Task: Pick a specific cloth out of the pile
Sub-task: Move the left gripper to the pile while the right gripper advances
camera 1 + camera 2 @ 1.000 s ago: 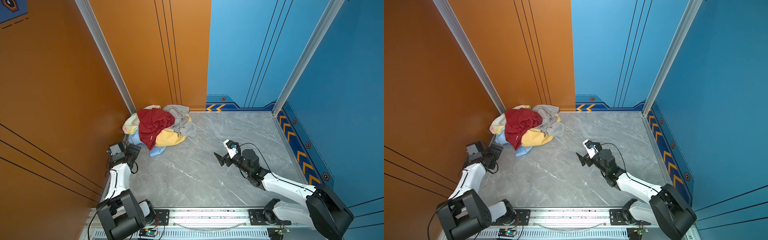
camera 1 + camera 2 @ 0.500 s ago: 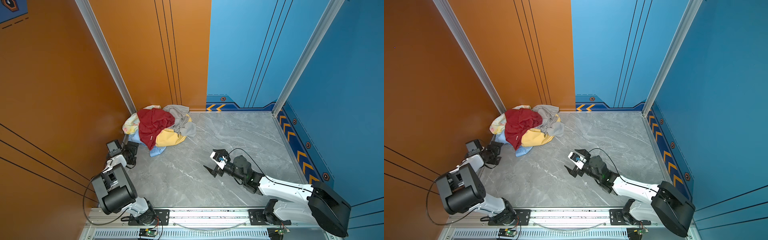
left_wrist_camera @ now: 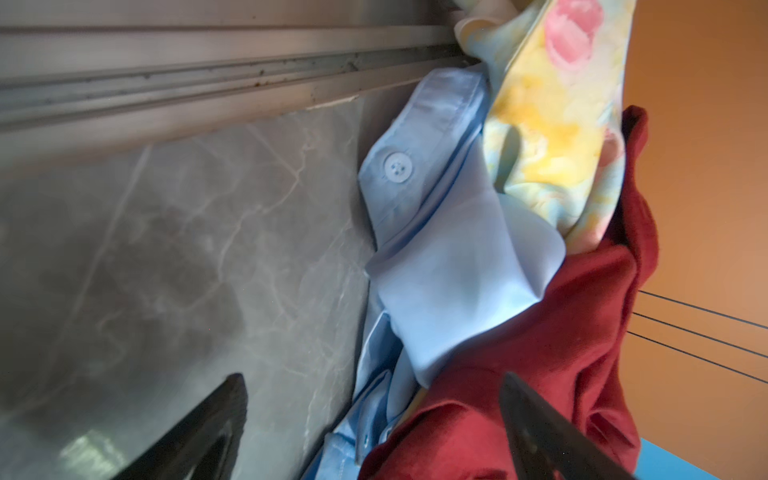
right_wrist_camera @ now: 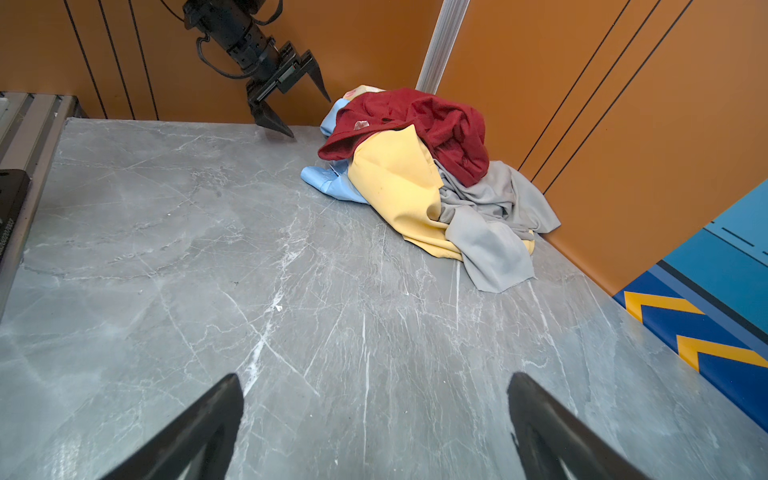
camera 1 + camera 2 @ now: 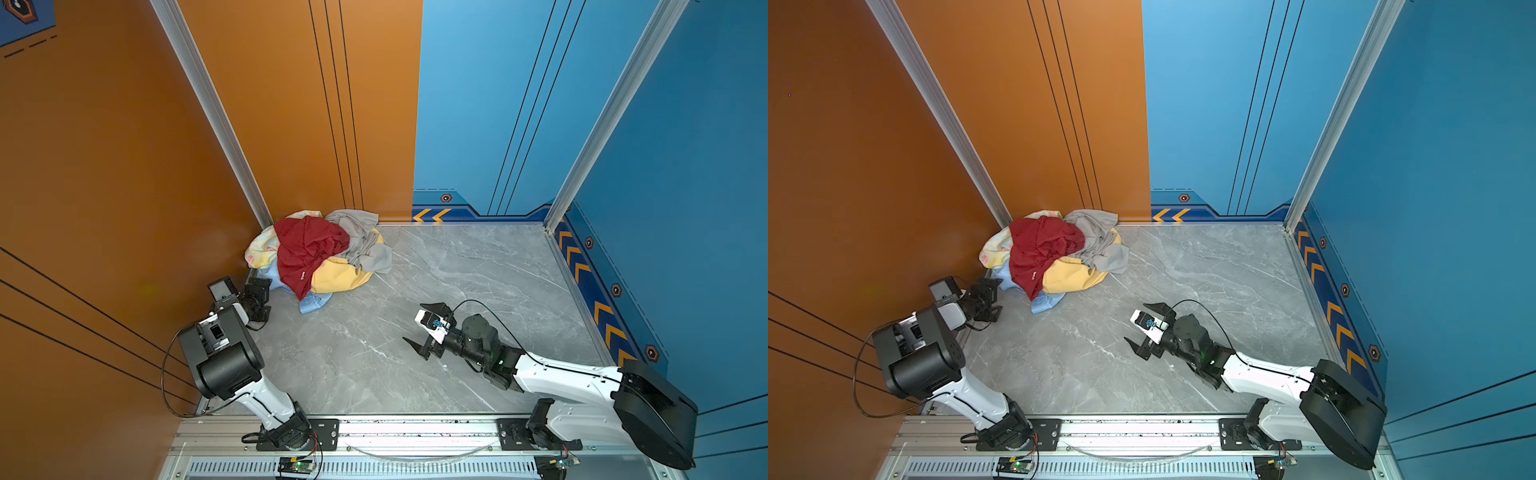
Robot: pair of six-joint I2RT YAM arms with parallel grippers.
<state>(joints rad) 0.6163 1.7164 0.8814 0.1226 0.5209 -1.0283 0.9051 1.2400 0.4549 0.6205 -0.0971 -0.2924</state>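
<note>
The pile (image 5: 320, 253) lies in the far left corner in both top views: a dark red garment (image 5: 1042, 249) on top, with grey, mustard yellow and pale yellow pink-printed pieces. The cloth (image 5: 314, 302), a light blue shirt, pokes out from under the pile's near edge. Its buttoned cuff (image 3: 399, 166) shows near the middle of the left wrist view. My left gripper (image 5: 264, 297) is open and turned on its side, just left of the pile, with the cloth (image 3: 449, 249) ahead of its jaws and nothing between them. My right gripper (image 5: 412, 323) hangs open over bare table (image 4: 332, 332), well short of the pile (image 4: 415, 166).
An orange wall (image 5: 124, 166) stands close behind the left arm and the pile. A metal edge rail (image 3: 166, 75) runs along the table beside the cloth. Blue walls with chevron strips (image 5: 598, 307) bound the back and right. The arms' mounting rail (image 5: 415, 432) runs along the front.
My right gripper has moved left and toward the front of the table. The left arm's elbow has swung up, while its gripper has stayed beside the pile.
</note>
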